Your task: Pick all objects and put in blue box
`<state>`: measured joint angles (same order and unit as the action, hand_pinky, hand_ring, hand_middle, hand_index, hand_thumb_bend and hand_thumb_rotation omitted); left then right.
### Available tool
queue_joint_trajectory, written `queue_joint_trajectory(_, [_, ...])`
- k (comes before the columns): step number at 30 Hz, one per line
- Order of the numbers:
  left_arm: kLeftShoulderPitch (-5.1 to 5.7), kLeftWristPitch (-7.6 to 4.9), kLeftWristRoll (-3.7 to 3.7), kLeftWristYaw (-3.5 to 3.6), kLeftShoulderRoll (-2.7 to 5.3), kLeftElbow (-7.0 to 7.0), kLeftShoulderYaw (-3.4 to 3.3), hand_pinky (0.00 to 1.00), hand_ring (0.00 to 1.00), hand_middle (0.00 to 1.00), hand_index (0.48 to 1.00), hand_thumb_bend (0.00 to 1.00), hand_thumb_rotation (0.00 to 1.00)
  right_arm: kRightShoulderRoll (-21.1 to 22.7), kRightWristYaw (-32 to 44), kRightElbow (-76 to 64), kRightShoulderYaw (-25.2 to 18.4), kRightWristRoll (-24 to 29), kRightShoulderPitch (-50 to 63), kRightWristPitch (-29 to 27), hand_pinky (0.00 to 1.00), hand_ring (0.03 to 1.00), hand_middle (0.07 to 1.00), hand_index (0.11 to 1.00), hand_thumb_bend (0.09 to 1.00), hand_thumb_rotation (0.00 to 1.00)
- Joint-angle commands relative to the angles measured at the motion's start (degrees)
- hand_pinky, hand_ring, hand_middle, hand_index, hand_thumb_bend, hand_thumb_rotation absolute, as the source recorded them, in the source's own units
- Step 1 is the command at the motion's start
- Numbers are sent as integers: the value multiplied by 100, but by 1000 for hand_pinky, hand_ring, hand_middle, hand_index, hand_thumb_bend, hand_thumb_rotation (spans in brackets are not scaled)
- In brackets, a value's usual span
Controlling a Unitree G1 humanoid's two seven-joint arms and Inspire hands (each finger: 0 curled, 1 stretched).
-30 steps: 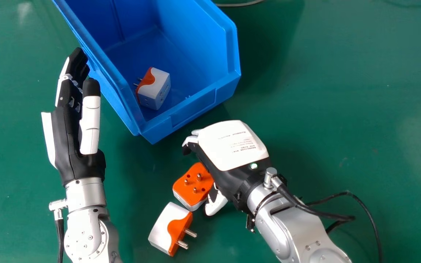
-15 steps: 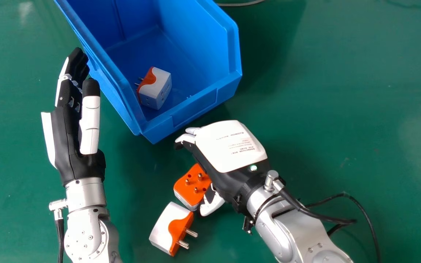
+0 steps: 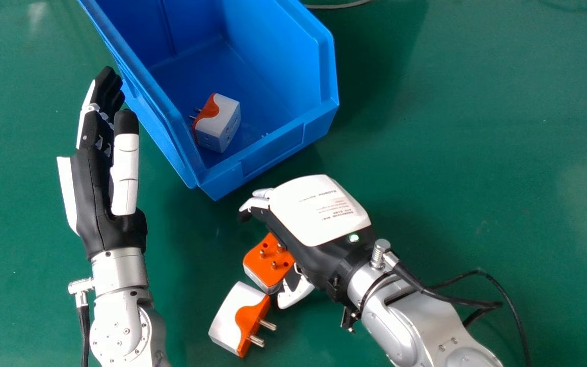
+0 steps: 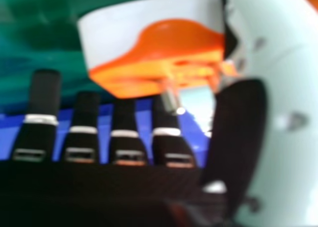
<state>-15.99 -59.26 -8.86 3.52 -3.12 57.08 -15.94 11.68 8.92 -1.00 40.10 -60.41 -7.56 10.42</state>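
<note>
One adapter (image 3: 219, 122) in, two to go

By count, the job looks a third done. That adapter lies inside the blue box (image 3: 273, 150), near the corner closest to the robot. Left on the tabletop (image 3: 477, 153) are the prongs-up adapter (image 3: 258, 261), partly under the right hand (image 3: 319, 209), and the sideways adapter (image 3: 228, 321), just beside it. The right hand is spread wide, thumb by the prongs-up one; whether they touch, I cannot tell. Its pickup seems the step in hand. The left hand (image 3: 95, 188) is open beside the box.
</note>
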Motion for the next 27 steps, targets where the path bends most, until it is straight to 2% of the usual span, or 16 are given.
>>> queue_joint_trajectory(1, [-44,-76,75,19,-13,-79,55,914,927,911,869,792,798,-42,-9,-226,-72,49,-6,-37,554,771,808,695,606,0])
queue_joint_trajectory(5, [-42,-68,96,-4,-24,-68,54,916,928,911,870,787,799,-82,143,-268,-88,59,21,96,551,755,793,661,596,0])
queue_joint_trajectory(10, [-29,-82,56,51,-14,-68,53,918,929,911,870,790,800,-193,302,-225,-124,92,40,299,542,734,775,645,612,0])
queue_joint_trajectory(11, [-30,-85,56,50,-13,-65,51,919,930,912,871,791,800,-206,302,-212,-122,91,40,321,515,697,751,635,618,0])
queue_joint_trajectory(13, [-32,-83,68,43,-19,-58,51,919,930,912,871,791,800,-228,303,-194,-124,100,40,350,515,697,751,635,618,0])
queue_joint_trajectory(14, [-31,-80,76,37,-20,-58,53,918,930,912,871,791,800,-235,289,-183,-124,97,39,356,459,647,699,624,600,0])
queue_joint_trajectory(15, [-29,-85,91,26,-26,-54,55,918,930,912,871,791,800,-248,261,-163,-126,93,38,362,459,647,699,624,600,0])
queue_joint_trajectory(16, [-27,-86,77,39,-23,-54,53,917,930,912,871,790,800,-258,231,-142,-129,94,37,360,405,607,656,615,586,0])
queue_joint_trajectory(19, [-7,-95,48,74,-12,-72,52,917,930,912,871,790,800,-309,141,-63,-113,29,24,413,405,607,656,615,586,0])
queue_joint_trajectory(20, [1,-95,45,79,-9,-79,51,916,929,912,871,790,800,-326,105,-39,-105,0,22,440,355,574,606,596,571,0])
queue_joint_trajectory(25, [20,-105,60,52,-3,-86,42,918,930,913,872,786,800,-359,-121,30,-116,23,54,379,278,511,569,557,551,0])
queue_joint_trajectory(27, [23,-103,59,52,0,-84,43,918,930,913,872,786,800,-351,-168,41,-144,128,69,289,278,511,569,557,551,0])
